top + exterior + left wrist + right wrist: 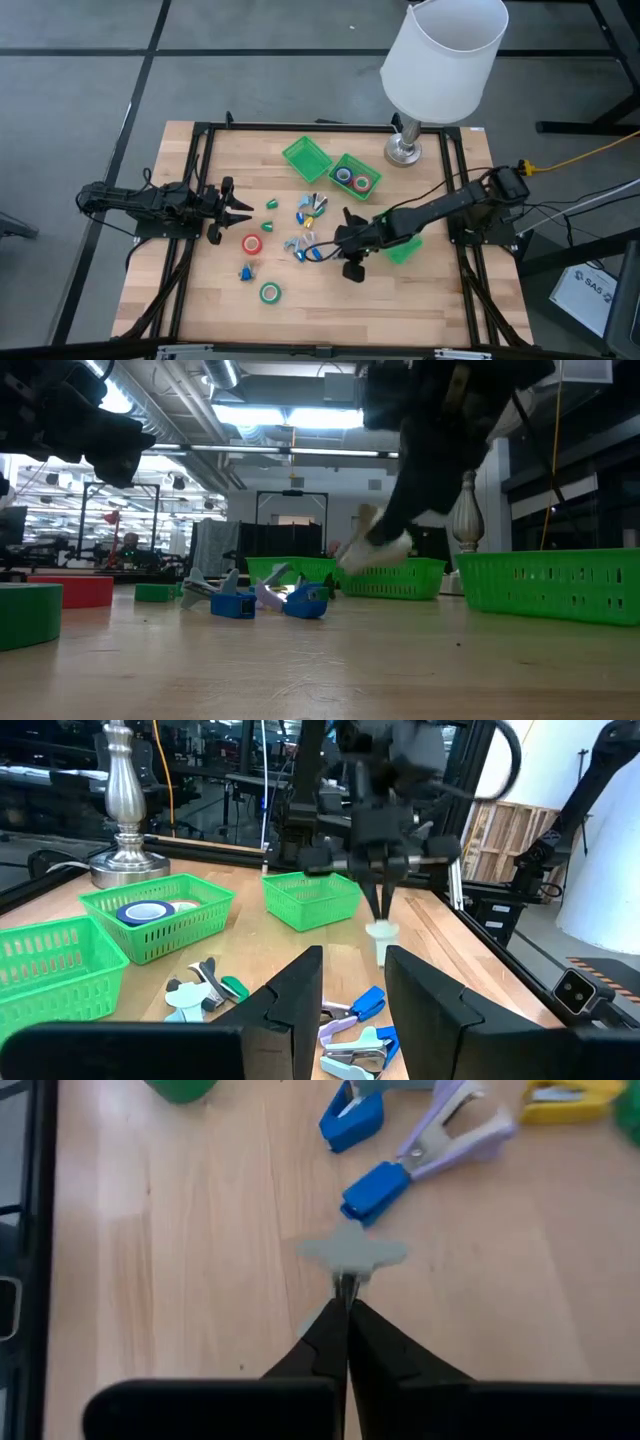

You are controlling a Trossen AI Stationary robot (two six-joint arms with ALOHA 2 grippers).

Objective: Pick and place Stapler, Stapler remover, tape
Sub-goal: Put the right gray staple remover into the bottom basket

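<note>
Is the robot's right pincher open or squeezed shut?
Shut. In the right wrist view the right gripper's two dark fingers meet at their tips, pinching the edge of a small pale grey staple remover above the wooden table.

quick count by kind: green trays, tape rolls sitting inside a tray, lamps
green trays: 3
tape rolls in a tray: 2
lamp: 1
total: 6
</note>
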